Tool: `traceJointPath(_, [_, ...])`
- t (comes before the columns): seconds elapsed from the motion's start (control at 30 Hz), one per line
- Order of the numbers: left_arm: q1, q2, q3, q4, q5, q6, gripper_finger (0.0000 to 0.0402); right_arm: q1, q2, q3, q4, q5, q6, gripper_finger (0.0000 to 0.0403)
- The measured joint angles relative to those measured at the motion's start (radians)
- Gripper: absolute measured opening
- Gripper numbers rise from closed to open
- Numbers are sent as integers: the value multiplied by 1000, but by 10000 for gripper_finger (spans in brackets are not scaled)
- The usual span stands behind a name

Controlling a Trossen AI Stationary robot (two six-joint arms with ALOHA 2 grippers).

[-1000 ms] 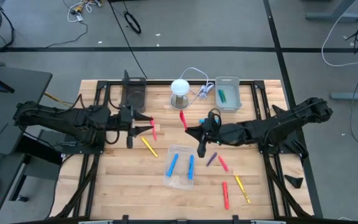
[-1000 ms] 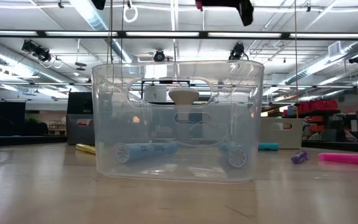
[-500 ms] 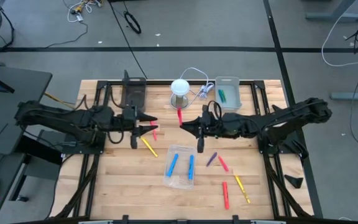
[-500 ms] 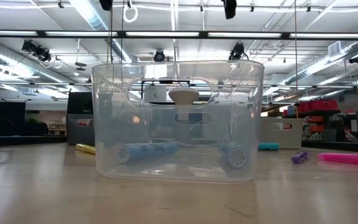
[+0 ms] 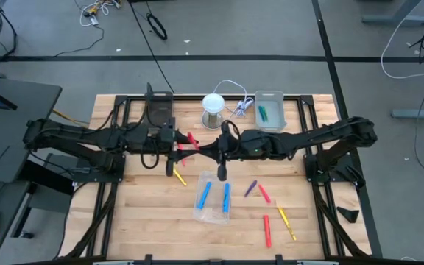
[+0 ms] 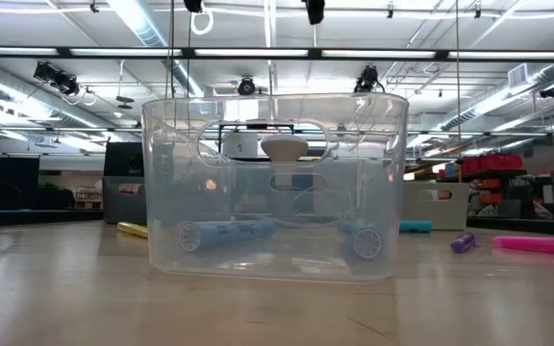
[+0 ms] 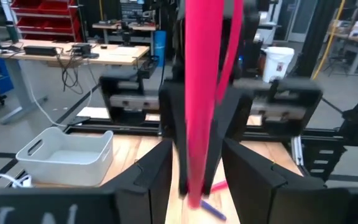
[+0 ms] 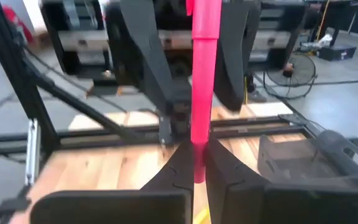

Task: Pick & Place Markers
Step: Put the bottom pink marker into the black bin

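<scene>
Above the middle of the worktop (image 5: 138, 213), the two arms meet tip to tip. The right pincer (image 5: 199, 149) is pressed together, pinching a red marker (image 8: 202, 87), which also stands between the spread fingers of the left pincer (image 5: 180, 145). Two blue markers (image 5: 226, 197) lie in the clear tray (image 5: 213, 213) nearer the front edge, with other markers (image 5: 266, 230) loose on the wood.

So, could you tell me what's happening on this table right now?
The two arms have met above the middle of the table. The right gripper is shut on a red marker, held up between the left gripper's parted fingers, as if handing it over. Two blue markers already lie in the clear tray; other markers, such as a yellow one, are scattered on the table.
</scene>
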Motion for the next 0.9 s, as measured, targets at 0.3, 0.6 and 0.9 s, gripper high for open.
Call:
traceJointPath(0.3, [0,0,1,-4,-1,0,126,0,17,24,-11,1,-16,11])
traceJointPath(0.6, [0,-2,1,-1,-3,4,35,-7,17,23,-8,2,-18,13])
traceJointPath(0.9, [19,-7,0,-63,-198,-72,35,-12,8,22,-45,75,-103,71])
